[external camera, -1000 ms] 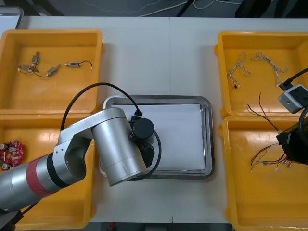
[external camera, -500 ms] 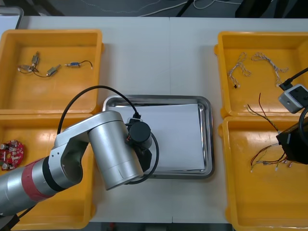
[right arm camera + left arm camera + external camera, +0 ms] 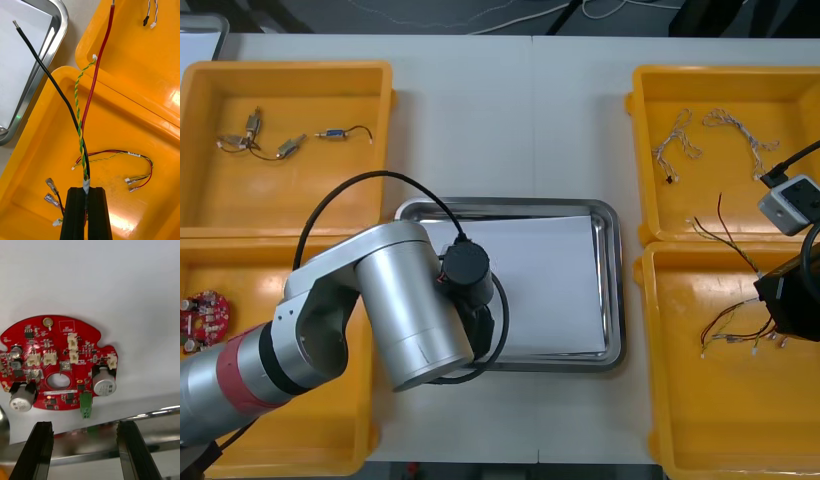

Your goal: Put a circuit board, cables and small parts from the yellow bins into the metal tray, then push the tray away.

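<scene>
A round red circuit board (image 3: 56,369) lies flat on the white inside of the metal tray (image 3: 157,416), just beyond my left gripper (image 3: 85,452). That gripper stands open, its fingers (image 3: 37,450) clear of the board. From the front, my left arm (image 3: 405,305) covers the tray's (image 3: 612,290) near left corner and hides the board. My right gripper (image 3: 85,210) is shut on a cable bundle (image 3: 80,127) of black, red and twisted yellow-green wires, above the near right bin (image 3: 41,150). It hangs there at the view's right edge (image 3: 785,295).
A second red board (image 3: 202,318) lies in the near left bin. Small metal parts (image 3: 265,140) sit in the far left bin, blue and white cables (image 3: 700,135) in the far right bin (image 3: 650,150). More red and yellow cables (image 3: 135,168) lie under my right gripper.
My left gripper has opened and let the circuit board go onto the tray. The left arm has drawn slightly back toward the left. The right arm has not moved.
</scene>
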Controlling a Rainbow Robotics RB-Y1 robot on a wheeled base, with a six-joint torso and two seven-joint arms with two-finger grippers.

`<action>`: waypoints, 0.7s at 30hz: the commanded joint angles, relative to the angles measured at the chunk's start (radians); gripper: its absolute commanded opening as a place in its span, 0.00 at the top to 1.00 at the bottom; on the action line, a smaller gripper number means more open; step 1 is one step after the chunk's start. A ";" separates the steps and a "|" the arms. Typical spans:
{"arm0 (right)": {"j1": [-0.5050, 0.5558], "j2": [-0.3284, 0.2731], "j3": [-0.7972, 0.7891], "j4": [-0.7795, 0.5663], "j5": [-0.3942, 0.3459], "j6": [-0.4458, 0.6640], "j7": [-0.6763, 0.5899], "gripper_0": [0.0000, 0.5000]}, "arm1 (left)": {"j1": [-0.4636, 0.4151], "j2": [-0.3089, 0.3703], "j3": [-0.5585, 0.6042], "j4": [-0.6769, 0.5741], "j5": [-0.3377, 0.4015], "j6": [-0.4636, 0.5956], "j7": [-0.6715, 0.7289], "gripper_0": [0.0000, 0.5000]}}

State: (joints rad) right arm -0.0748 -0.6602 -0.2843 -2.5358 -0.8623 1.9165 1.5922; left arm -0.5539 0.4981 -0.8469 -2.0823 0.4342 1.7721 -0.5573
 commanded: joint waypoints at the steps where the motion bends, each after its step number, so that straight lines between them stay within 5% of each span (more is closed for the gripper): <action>1: -0.019 -0.033 0.011 -0.007 -0.009 0.003 -0.008 1.00 | -0.047 -0.001 0.086 -0.074 0.064 0.092 -0.067 0.00; 13: -0.019 -0.033 0.011 -0.007 -0.009 0.003 -0.008 1.00 | -0.120 0.005 0.244 -0.162 0.173 0.148 -0.052 0.00; 21: -0.039 -0.049 0.051 0.008 -0.020 0.003 -0.005 1.00 | -0.130 0.071 0.361 -0.190 0.221 0.148 -0.101 0.00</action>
State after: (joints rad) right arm -0.0785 -0.6641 -0.2721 -2.5240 -0.8681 1.9165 1.5922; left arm -0.6470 0.5149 -0.5481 -2.2253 0.6275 1.9129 -0.5578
